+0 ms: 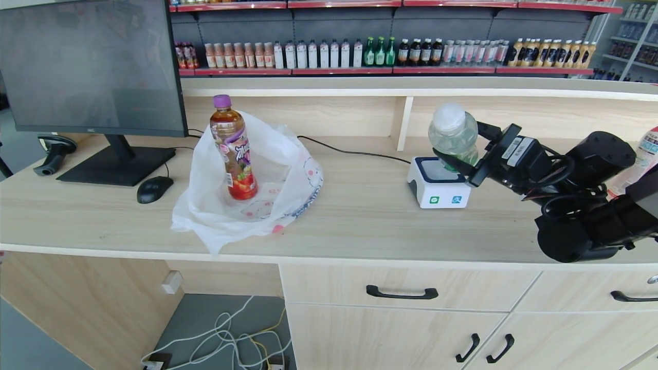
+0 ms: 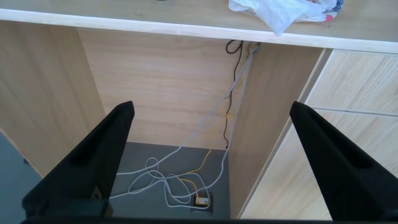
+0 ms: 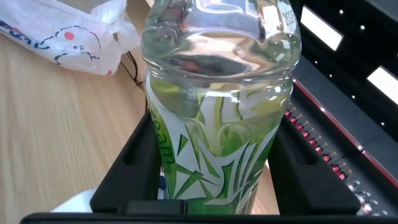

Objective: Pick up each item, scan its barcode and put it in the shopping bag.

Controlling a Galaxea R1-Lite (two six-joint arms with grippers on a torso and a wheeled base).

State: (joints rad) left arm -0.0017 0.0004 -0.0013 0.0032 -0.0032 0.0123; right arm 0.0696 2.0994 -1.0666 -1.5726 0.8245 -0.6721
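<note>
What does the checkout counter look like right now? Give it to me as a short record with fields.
right gripper: shut on the green-label bottle
green-label bottle: clear, upright, held at the scanner's top
scanner: white box on the counter, to the right of the shopping bag
shopping bag: white plastic, open on the counter
tea bottle: purple cap, standing upright in the shopping bag
left gripper: open, holding nothing, low in front of the counter
white-label bottle: far right, partly hidden by the right arm
</note>
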